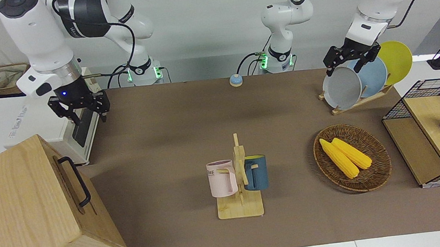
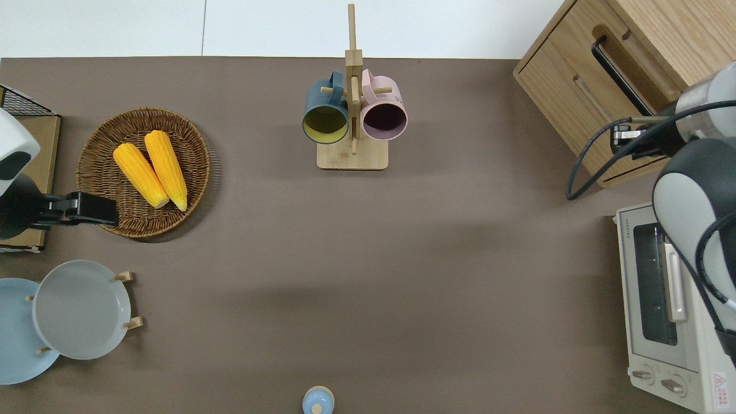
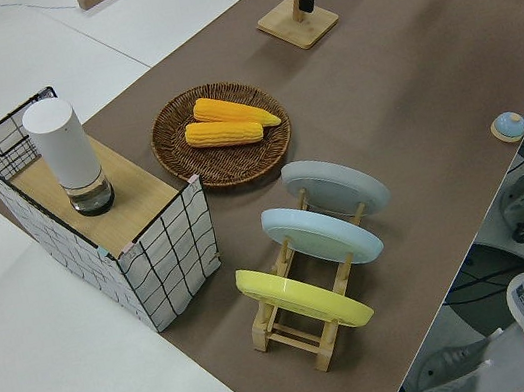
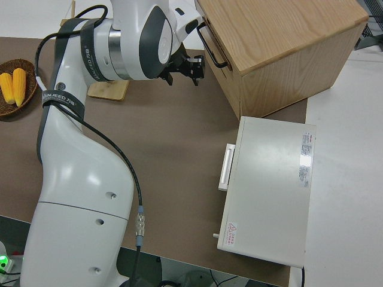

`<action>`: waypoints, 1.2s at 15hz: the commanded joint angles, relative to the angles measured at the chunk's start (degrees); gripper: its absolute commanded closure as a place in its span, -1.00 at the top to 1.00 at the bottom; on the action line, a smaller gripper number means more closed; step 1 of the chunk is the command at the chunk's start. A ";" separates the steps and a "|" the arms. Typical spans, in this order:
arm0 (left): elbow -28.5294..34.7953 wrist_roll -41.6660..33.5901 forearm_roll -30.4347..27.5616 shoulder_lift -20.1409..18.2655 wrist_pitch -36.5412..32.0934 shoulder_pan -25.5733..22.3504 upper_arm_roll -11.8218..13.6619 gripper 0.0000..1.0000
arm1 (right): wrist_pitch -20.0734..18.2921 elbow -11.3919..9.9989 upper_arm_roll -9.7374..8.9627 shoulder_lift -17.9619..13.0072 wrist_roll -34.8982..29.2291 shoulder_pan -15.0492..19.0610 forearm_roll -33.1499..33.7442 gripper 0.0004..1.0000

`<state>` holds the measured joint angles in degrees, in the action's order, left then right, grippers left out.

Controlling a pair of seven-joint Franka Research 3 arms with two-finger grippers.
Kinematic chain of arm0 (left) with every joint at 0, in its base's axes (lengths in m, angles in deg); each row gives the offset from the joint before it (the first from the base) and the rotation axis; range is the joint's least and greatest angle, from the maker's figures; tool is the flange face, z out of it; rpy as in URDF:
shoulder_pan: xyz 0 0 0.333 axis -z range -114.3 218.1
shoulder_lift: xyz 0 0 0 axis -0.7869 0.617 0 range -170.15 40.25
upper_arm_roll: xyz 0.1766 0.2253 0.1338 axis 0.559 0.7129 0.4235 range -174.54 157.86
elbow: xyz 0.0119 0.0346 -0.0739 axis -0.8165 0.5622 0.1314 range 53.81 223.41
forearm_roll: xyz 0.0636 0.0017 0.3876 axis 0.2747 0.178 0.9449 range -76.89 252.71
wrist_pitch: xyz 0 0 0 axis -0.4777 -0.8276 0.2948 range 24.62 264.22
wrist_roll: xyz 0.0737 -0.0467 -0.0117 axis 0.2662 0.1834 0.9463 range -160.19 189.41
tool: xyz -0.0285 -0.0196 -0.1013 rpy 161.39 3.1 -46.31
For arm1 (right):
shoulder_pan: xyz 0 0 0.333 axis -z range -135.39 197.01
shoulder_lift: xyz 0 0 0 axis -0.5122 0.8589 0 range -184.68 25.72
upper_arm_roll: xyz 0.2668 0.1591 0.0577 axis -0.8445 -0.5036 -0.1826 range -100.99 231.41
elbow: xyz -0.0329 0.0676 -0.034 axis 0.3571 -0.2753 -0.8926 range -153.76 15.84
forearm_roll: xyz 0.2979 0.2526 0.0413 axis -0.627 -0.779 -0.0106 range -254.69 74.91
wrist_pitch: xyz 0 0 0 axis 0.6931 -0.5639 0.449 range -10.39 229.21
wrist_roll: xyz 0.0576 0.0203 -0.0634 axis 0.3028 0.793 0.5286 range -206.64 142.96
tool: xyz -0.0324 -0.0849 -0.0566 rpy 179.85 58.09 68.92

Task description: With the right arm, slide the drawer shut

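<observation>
The drawer [image 1: 89, 186] sits pushed in, its front flush with the pale wooden cabinet [image 1: 18, 207], which stands at the right arm's end of the table. Its black bar handle [image 1: 75, 181] is free; it also shows in the overhead view [image 2: 620, 73] and the right side view [image 4: 209, 43]. My right gripper [image 1: 89, 118] is open and empty, raised clear of the handle. In the overhead view it [image 2: 625, 138] is over the cabinet's corner nearest the robots, and the right side view also shows it [image 4: 182, 75]. The left arm is parked, its gripper [image 1: 344, 67] open.
A white toaster oven [image 2: 667, 310] stands beside the cabinet, nearer to the robots. A mug rack [image 1: 239, 186] holds two mugs mid-table. A basket with corn [image 1: 352, 157], a plate rack [image 1: 361, 79] and a wire-mesh box [image 1: 430, 131] are toward the left arm's end.
</observation>
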<state>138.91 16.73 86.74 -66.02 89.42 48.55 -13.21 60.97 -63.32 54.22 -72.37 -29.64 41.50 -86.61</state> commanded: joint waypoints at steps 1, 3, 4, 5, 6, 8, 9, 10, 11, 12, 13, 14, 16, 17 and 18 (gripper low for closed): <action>-0.04 -0.36 0.73 -0.42 -0.27 0.36 0.21 1.00 | -0.23 -5.36 2.89 -5.08 2.02 -3.03 -3.44 0.97; -0.04 -0.36 0.73 -0.51 -0.27 0.27 0.21 0.99 | -1.89 -6.16 4.13 -6.66 1.84 -4.44 -5.29 0.97; -0.04 -0.36 0.73 -0.42 -0.27 0.27 0.21 1.00 | -3.20 -6.25 4.39 -7.37 1.84 -5.15 -5.38 0.97; -0.04 -0.36 0.73 -0.42 -0.27 0.27 0.21 1.00 | -4.35 -6.25 5.00 -8.16 1.76 -5.94 -5.38 0.97; -0.04 -0.36 0.73 -0.51 -0.35 0.36 0.21 1.00 | -5.40 -6.25 5.62 -8.78 1.67 -6.90 -5.38 0.97; -0.04 -0.36 0.73 -0.51 -0.27 0.36 0.21 1.00 | -6.38 -6.25 8.07 -9.83 -1.30 -9.71 -5.38 0.97; -0.04 -0.28 0.73 -0.42 -0.27 0.27 0.21 1.00 | -6.55 -6.25 8.78 -10.27 -2.36 -10.59 -5.38 0.97; -0.04 -0.28 0.73 -0.42 -0.27 0.36 0.21 1.00 | -6.64 -6.25 8.96 -10.54 -2.81 -11.04 -5.38 0.97; -0.04 -0.28 0.73 -0.42 -0.27 0.36 0.12 1.00 | -6.90 -6.16 9.05 -10.89 -2.99 -11.39 -5.38 0.97; -0.04 -0.28 0.73 -0.42 -0.27 0.27 0.21 1.00 | -7.17 -6.16 9.05 -11.24 -3.34 -11.39 -5.38 0.97; -0.04 -0.28 0.73 -0.51 -0.27 0.27 0.21 1.00 | -7.26 -5.99 9.05 -11.42 -3.43 -11.39 -5.38 0.97; -0.04 -0.36 0.73 -0.42 -0.27 0.27 0.21 0.99 | -7.35 -5.90 9.05 -11.77 -3.43 -11.48 -5.30 0.97; -0.04 -0.36 0.73 -0.51 -0.27 0.27 0.21 0.99 | -7.35 -5.55 9.05 -12.21 -3.34 -12.01 -5.30 0.97; -0.04 -0.28 0.73 -0.42 -0.27 0.36 0.21 0.99 | -7.35 -5.46 9.05 -12.38 -3.25 -12.01 -5.30 0.97; -0.04 -0.28 0.73 -0.51 -0.27 0.27 0.21 1.00 | -7.43 -5.46 9.05 -12.47 -3.17 -12.18 -4.86 0.97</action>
<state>138.91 16.73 86.74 -66.02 89.42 48.55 -13.20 54.03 -67.68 62.65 -83.18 -32.18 30.19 -90.73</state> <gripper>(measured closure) 0.004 0.009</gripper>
